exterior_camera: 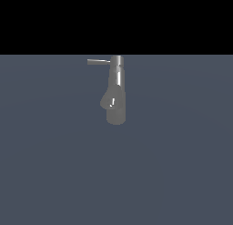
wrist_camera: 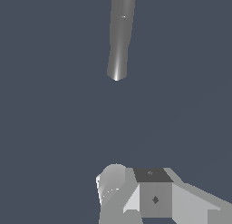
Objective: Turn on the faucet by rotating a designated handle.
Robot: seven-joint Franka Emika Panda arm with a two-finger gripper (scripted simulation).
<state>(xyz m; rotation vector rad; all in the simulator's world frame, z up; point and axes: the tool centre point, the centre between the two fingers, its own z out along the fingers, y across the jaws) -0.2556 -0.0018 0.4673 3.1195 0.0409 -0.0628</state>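
Note:
In the exterior view the faucet is a glossy grey column with a rounded spout bulging low toward the exterior view's left. The handle, a thin straight rod, sticks out from the column's top toward the exterior view's left. No arm or gripper appears in that view. The wrist view holds a glossy grey cylinder of the faucet with a rounded end; I cannot tell if it is column or handle. My gripper shows only as grey blocky finger parts, well apart from that cylinder. Its opening is not readable.
A flat blue-grey floor spreads under and around the faucet. A black band fills the exterior view above the floor's far edge. A rounded grey part sits beside the blocky finger parts in the wrist view.

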